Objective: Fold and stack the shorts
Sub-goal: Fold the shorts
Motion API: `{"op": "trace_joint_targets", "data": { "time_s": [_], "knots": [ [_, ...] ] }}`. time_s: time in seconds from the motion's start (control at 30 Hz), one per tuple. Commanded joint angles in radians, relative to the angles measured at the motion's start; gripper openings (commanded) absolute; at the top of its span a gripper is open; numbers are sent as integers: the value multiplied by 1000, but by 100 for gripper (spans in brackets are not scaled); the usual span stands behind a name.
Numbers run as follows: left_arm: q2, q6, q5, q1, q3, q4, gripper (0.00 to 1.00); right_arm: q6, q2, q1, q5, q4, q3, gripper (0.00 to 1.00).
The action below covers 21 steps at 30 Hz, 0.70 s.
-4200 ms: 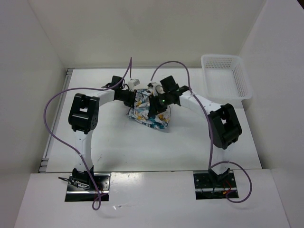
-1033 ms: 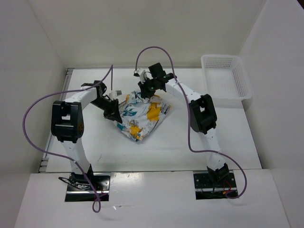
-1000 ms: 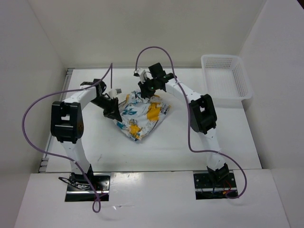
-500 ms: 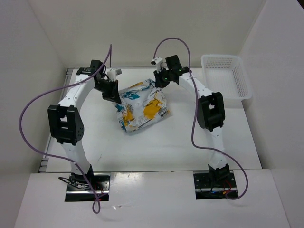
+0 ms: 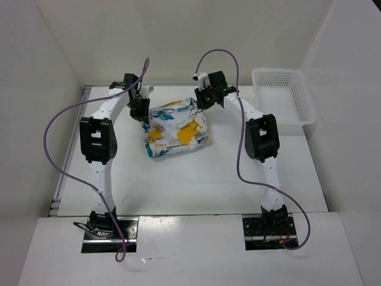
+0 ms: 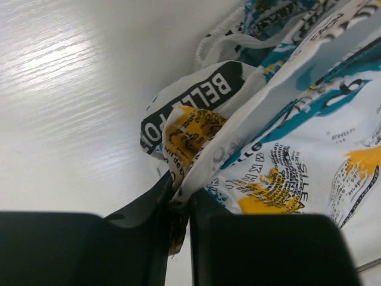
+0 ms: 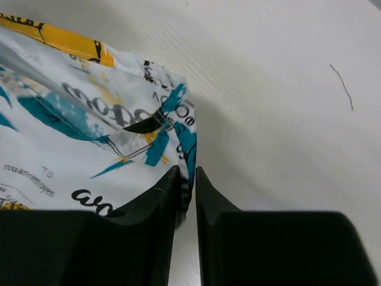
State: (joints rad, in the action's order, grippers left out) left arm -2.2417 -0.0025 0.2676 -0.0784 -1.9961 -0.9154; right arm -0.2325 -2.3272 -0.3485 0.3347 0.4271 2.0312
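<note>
1. Top external: I find the shorts (image 5: 175, 128) lying rumpled and only partly spread on the table (image 5: 178, 185), toward its far middle, between the two arms. The left gripper (image 5: 143, 111) sits at the cloth's far left corner and the right gripper (image 5: 202, 102) at its far right corner. A white mesh basket (image 5: 280, 71) stands well apart at the far right. I cannot read how the jaws stand from this view
2. Left wrist: the left gripper (image 6: 177, 196) is clamped on a bunched fold at the edge of the shorts (image 6: 286, 119). Its jaws are drawn almost together, with only that pinch of cloth between them. The fabric gathers into soft creases from the pinch. I judge it thin, light and limp, with no stiffness to keep a shape
3. Right wrist: the right gripper (image 7: 187, 179) is likewise closed on a hem corner of the shorts (image 7: 71, 137), with bare table beside it. In my assessment a single thin layer could slip out under pull. The sound places to hold are hems and corners, where doubled, stitched cloth gives the jaws a firmer bite
</note>
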Motion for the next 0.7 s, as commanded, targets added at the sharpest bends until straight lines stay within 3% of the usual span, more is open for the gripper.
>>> {"op": "trace_joint_targets", "data": {
  "time_s": [0.0,0.07,0.1,0.23,0.33,0.4,0.57,0.67],
  "knots": [
    [2,2,-79,0,-44,-5,23,19,-23,-3,-42,-51,64,26],
    [2,2,-93,0,-44,-5,34,28,-23,-3,-51,-51,73,47],
    [13,2,-93,0,-44,-5,47,42,-23,-3,-63,-60,73,54],
    [65,2,-123,25,-44,7,61,74,5,-3,-164,-79,84,66],
    [100,2,-136,52,-44,18,72,75,69,-3,-213,-90,45,66],
    [149,2,-136,80,-24,30,73,96,145,-3,-214,-70,-1,66],
    [280,2,42,80,52,30,78,157,305,-3,-32,-16,-259,67],
    [289,2,76,80,112,30,82,167,373,-3,15,-2,-416,71]
  ]
}}
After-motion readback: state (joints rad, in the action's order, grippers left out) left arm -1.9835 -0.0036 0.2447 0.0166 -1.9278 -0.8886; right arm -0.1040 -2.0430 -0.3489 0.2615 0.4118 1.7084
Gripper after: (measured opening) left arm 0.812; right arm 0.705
